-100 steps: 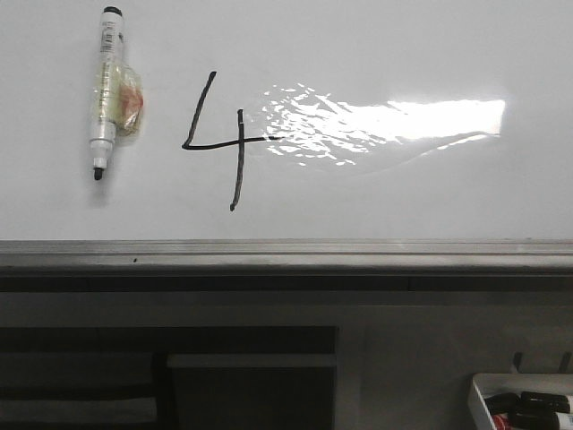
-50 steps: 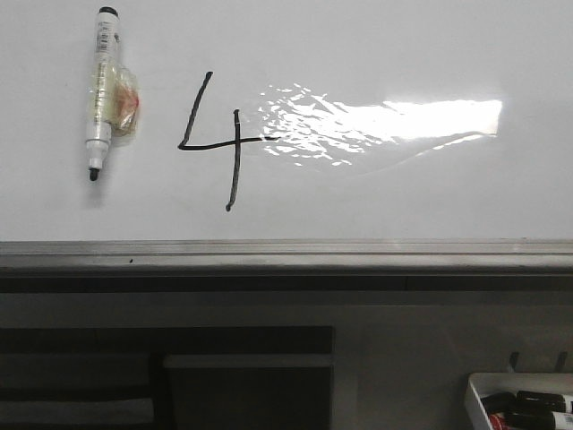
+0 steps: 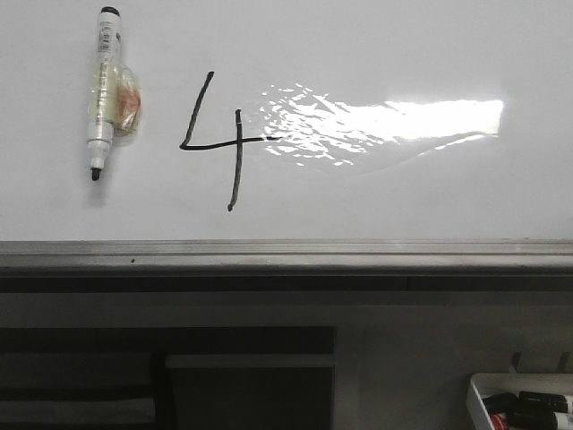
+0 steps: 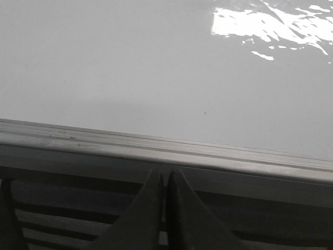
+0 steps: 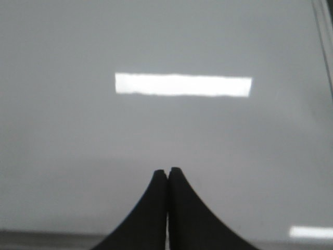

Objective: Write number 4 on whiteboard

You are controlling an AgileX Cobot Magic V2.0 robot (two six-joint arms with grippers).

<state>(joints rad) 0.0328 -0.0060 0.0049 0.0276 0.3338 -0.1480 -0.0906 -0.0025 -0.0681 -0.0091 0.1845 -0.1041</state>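
On my front feed the number 4 (image 3: pixel 218 139) sits on the whiteboard (image 3: pixel 376 54), left of centre and just left of the bright glare patch (image 3: pixel 385 121). Its long axis runs up and down the board. The slanted left stroke leans with its top toward the right, dropping to a corner from which the horizontal bar runs right and fades into the glare. The separate vertical stroke crosses that bar and ends lower than the rest, tilting slightly left at its foot. The top is open, and the lines are thin and black.

Just left of the digit lies a marker (image 3: pixel 103 90), apart from it, roughly parallel to the strokes, its black tip pointing toward the grey metal rail (image 3: pixel 286 255) at the board's near edge. A clear wrap with a yellowish, reddish patch bulges around its middle.

At the lower right corner I see a white tray (image 3: pixel 479 399) holding dark items.

My left gripper (image 4: pixel 165 179) has its jaws clenched together on nothing, over the rail. My right gripper (image 5: pixel 167 174) likewise has jaws pressed closed and empty, above plain white board.
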